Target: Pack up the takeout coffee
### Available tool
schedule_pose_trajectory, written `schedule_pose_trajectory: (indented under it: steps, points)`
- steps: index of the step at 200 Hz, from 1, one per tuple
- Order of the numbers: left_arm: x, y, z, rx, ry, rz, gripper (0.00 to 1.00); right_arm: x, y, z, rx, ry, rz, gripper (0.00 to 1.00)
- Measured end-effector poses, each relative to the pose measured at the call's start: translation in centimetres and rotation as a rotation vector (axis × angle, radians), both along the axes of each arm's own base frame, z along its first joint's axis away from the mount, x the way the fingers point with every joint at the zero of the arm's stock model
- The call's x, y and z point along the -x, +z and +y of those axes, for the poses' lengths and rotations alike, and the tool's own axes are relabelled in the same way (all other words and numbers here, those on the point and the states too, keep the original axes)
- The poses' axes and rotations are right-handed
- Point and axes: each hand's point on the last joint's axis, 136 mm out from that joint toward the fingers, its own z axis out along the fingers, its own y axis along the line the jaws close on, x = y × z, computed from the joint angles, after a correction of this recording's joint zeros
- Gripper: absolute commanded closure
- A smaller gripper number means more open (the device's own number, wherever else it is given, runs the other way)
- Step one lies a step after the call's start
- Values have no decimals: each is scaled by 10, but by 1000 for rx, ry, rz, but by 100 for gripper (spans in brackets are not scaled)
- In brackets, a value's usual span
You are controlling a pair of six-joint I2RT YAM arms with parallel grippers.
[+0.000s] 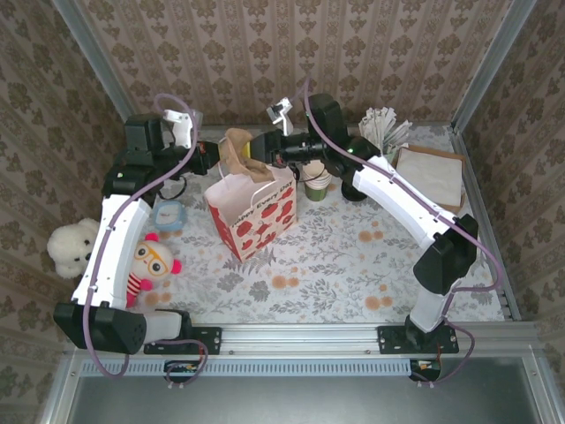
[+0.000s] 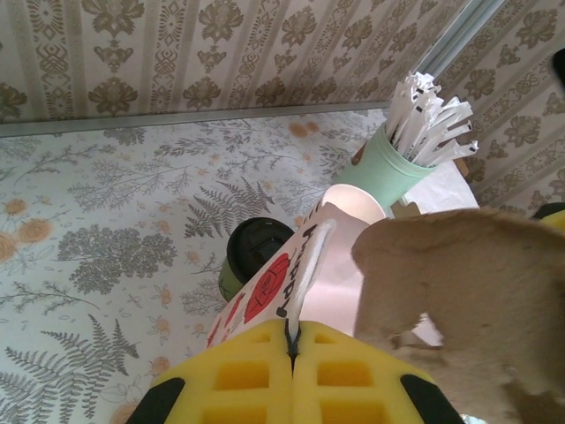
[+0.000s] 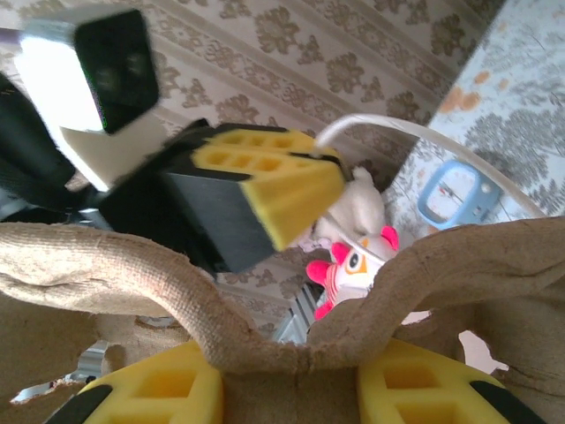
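Left end effector (image 2: 291,343): yellow pads pressed fully together, pinching the thin white cord handle (image 2: 306,268) of a white paper bag printed with red apples (image 1: 256,212). Right end effector (image 3: 296,375): partly closed, clamped on a tan moulded-pulp cup carrier (image 1: 237,146) over the bag's far edge. Task item: takeout coffee (image 2: 256,252), a dark green paper cup with a round black lid, upright on the floral counter (image 2: 106,221), just beside the bag, outside it.

Green takeout coffee (image 2: 256,250), black-lidded, upright beside bag (image 2: 265,296).
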Motion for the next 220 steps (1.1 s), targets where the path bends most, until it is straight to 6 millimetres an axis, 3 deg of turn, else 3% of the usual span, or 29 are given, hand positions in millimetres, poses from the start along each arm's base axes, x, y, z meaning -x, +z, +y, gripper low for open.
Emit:
schedule_pose_trajectory:
  steps: [46, 82, 101, 137, 164, 220]
  points:
    - [5, 3, -9, 42, -23, 28, 100, 9, -32, -9, 90, -4, 78, 77]
    - [29, 19, -42, 143, -156, 66, 100, 45, -65, -41, 210, -29, 187, 77]
    - [43, 26, -58, 187, -230, 87, 100, 69, -65, -63, 247, -58, 209, 77]
    - [62, 35, -83, 250, -344, 114, 100, 98, -42, -98, 264, -131, 158, 77]
    - [65, 29, -103, 261, -412, 143, 100, 97, -49, -106, 315, -190, 149, 76]
    - [42, -7, -119, 260, -435, 252, 100, 80, -115, -112, 607, -276, 156, 76]
